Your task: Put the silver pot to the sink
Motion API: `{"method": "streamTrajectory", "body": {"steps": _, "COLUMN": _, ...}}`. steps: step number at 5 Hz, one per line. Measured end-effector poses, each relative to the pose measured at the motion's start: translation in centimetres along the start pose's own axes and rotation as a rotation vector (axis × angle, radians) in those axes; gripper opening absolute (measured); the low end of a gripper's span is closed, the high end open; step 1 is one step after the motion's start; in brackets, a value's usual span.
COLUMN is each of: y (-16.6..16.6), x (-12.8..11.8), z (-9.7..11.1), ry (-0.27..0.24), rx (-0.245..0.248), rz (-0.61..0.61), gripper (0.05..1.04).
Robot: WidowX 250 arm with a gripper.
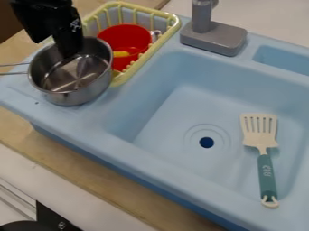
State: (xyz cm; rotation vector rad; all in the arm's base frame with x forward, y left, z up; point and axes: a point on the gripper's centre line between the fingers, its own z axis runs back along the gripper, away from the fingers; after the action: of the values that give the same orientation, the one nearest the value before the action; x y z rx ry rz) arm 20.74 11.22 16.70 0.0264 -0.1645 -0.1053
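Note:
The black gripper (68, 44) hangs at the upper left, its lower end reaching over the back rim and into the silver pot (71, 92). The pot's open mouth faces up, and its thin wire handle points to the left edge of the view. The pot is over the left ledge of the light blue sink (136, 155), beside the basin; whether it rests there or is slightly raised, I cannot tell. The gripper's lower tip is partly lost against the pot's dark inside.
A yellow dish rack (170, 34) holding a red cup (130, 38) stands right behind the pot. The grey faucet (214, 37) rises at the basin's back edge. A spatula with a teal handle (266, 175) lies in the basin's right part, right of the drain (206, 142).

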Motion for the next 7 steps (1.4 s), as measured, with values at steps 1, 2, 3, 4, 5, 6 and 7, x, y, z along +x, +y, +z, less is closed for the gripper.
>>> {"method": "streamTrajectory", "body": {"steps": 1, "y": 0.6, "x": -0.1, "z": 0.2, "ry": 0.009, "rx": 0.032, "rz": -0.015, "gripper": 0.999}}
{"method": "streamTrajectory", "body": {"steps": 2, "y": 1.1, "x": -0.2, "z": 0.1, "ry": 0.02, "rx": 0.059, "rz": -0.035, "gripper": 0.999}}
{"method": "streamTrajectory", "body": {"steps": 3, "y": 2.2, "x": -0.3, "z": -0.9, "ry": 0.036, "rx": 0.054, "rz": -0.022, "gripper": 0.999}}
{"method": "streamTrajectory", "body": {"steps": 4, "y": 2.9, "x": -0.4, "z": -1.9, "ry": 0.047, "rx": 0.035, "rz": 0.007, "gripper": 0.999}}
{"method": "streamTrajectory", "body": {"steps": 5, "y": 3.2, "x": -0.2, "z": -2.8, "ry": 0.035, "rx": -0.025, "rz": 0.004, "gripper": 0.999}}
{"method": "streamTrajectory", "body": {"steps": 6, "y": 3.5, "x": -0.1, "z": -2.9, "ry": 0.031, "rx": -0.004, "rz": 0.005, "gripper": 0.999}}
{"method": "streamTrajectory", "body": {"steps": 7, "y": 3.3, "x": -0.1, "z": -3.4, "ry": 0.039, "rx": -0.012, "rz": -0.001, "gripper": 0.95}}
